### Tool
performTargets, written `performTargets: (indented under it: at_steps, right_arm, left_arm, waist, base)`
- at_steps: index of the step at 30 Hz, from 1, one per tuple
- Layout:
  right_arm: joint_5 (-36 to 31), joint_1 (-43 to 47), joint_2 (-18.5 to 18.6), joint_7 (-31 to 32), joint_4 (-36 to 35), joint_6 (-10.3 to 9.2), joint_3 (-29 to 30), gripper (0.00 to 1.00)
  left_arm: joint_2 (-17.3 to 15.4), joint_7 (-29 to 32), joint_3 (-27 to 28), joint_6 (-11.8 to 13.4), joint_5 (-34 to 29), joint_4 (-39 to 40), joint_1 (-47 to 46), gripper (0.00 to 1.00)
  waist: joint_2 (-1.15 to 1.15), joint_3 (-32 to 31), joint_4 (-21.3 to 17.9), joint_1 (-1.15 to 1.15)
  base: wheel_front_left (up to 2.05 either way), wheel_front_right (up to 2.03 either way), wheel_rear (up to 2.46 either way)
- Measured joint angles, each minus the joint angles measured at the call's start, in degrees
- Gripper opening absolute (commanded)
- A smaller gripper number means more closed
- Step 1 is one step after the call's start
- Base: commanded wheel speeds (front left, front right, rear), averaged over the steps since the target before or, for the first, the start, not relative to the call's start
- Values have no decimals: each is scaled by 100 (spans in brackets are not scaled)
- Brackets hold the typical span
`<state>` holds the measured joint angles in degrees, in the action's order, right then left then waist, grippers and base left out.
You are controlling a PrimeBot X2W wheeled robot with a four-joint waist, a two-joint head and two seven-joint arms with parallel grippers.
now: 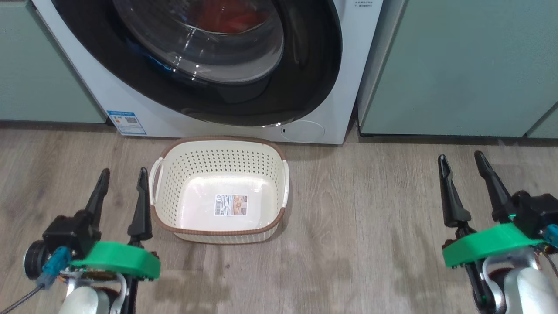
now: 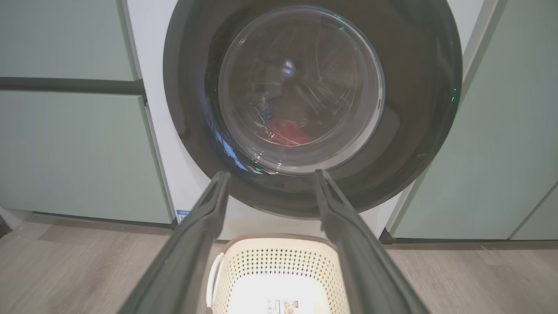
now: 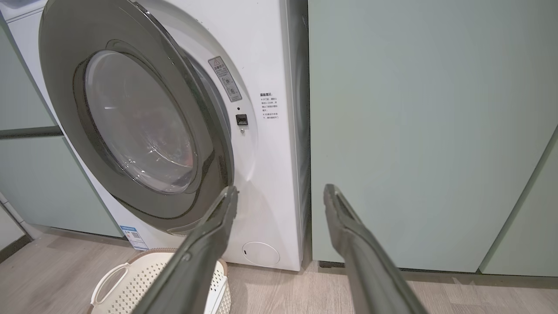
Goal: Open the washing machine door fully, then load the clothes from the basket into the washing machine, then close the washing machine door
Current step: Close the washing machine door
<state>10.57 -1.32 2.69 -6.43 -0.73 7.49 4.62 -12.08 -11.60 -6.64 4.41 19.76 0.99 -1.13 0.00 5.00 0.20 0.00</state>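
Head view: left gripper [image 1: 124, 172] has its two long dark fingers spread wide, nothing btw them, no contact I can see. Right gripper [image 1: 461, 156] is the same, wide apart & empty, over the wood-look floor [image 1: 370, 226]. Fingers are slim, tapering, matt black; each wrist carries a green plastic bracket.

Basket [image 1: 220, 141]: cream perforated plastic, rounded rectangle w/ brown woven-look rim, white side handles, label sticker [image 1: 231, 205] on its smooth floor. It sits on the floor just in front of the washing machine [image 1: 348, 78], which has a white glossy body and a round filter cap [image 1: 303, 131]. Left gripper's inner finger is just beside the basket's left handle; right gripper is well apart to the right, before a pale green cabinet [image 1: 457, 65].

Washing machine door [image 1: 311, 65]: wide glossy black rim, bulging clear glass centre. Clothes [image 1: 226, 19] show as a red patch through the glass, inside the drum, beyond both grippers.

Left wrist view: door is straight ahead past the fingertips, red low in the glass. Right wrist view: the door's latch side stands off the white front, latch slot uncovered, so it looks ajar.
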Motion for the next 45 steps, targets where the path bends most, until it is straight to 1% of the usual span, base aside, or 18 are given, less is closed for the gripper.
performTargets:
  at_steps: [4,12,20,30,31,32,33,34,40,45]
  right_arm:
    - [0,118,0,33,5,0,48,100]
    - [9,141,-1,37,5,0,49,100]
    - [11,141,-1,37,9,0,49,100]
    - [87,141,-1,30,41,0,49,100]
    - [111,141,-1,30,41,0,49,85]
    - [111,141,-1,29,41,0,51,44]
    - [111,141,-1,21,41,0,56,44]
    - [114,140,-1,20,41,0,60,0]
    - [160,118,-1,12,46,0,126,0]
    - [115,-138,-2,15,87,0,235,0]
  left_arm:
    - [-19,-42,-76,58,-126,-36,39,100]
    - [-25,-65,-112,91,-166,-85,50,100]
    - [-29,-65,-159,180,-166,-100,55,100]
    - [-29,-57,-240,191,-166,-111,54,100]
    - [-29,-57,-241,198,-166,-111,54,100]
    - [-29,-57,-243,233,-166,-111,54,100]
    - [-29,-57,-247,232,-166,-111,54,100]
    - [-29,-57,-254,232,-166,-111,54,100]
    - [-29,-58,-272,231,-166,-109,-24,100]
    - [-22,-73,-285,230,-165,-105,-264,100]
  waist:
    - [0,-55,15,0]
    - [0,-90,-15,0]
    - [0,-99,-10,0]
    - [0,-114,35,0]
    - [0,-108,42,0]
    - [0,-103,48,0]
    - [0,-97,57,0]
    - [0,-85,68,0]
    - [0,34,207,0]
    - [0,189,414,0]
  base:
    - [0,0,0]
    - [0,0,0]
    - [0,0,0]
    - [0,0,0]
    - [0,0,0]
    - [0,0,0]
    - [0,0,0]
    - [0,0,0]
    - [0,0,0]
    - [0,0,0]
